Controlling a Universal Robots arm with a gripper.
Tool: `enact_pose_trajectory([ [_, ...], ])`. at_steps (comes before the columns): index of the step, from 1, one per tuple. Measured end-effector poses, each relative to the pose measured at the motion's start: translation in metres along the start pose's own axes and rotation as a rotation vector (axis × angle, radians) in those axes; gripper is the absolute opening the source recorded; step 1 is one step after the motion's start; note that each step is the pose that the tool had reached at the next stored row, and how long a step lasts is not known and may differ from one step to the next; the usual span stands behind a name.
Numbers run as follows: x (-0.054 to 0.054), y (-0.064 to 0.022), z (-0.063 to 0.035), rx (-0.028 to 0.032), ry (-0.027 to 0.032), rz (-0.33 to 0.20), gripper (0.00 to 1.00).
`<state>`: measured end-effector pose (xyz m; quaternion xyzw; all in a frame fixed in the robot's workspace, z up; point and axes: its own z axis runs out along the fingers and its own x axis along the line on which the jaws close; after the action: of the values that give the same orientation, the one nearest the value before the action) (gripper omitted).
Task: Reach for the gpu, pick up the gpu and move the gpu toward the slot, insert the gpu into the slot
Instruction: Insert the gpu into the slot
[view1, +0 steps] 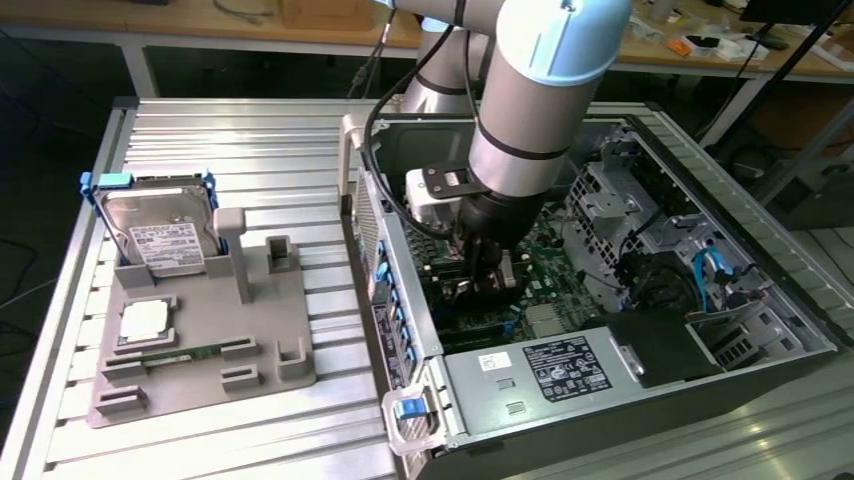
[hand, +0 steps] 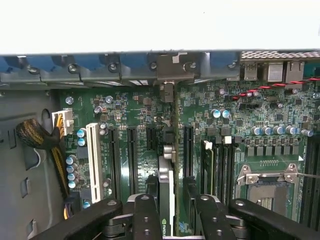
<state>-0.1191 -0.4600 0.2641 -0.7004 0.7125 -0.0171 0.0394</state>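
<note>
Open PC case (view1: 400, 300), pincer (hand: 171, 200) part open around gpu (hand: 167, 190), edge-on on mobo (hand: 140, 165).

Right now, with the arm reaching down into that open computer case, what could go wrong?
The gripper is part open around the gpu, which stands edge-on on the motherboard. If the card sits slightly off its slot, pressing could jam or bend it. Neighbouring slots lie close beside, so it might be in the wrong one. The yellow cable bundle and case wall leave little room.
</note>
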Motion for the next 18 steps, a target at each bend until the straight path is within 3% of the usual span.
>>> enact_pose_trajectory([
  [16, -0.002, -0.0013, -0.017, 0.0002, 0.0001, 0.0, 0.34],
  [18, -0.002, -0.0013, -0.017, 0.0002, 0.0002, 0.0, 0.19],
])
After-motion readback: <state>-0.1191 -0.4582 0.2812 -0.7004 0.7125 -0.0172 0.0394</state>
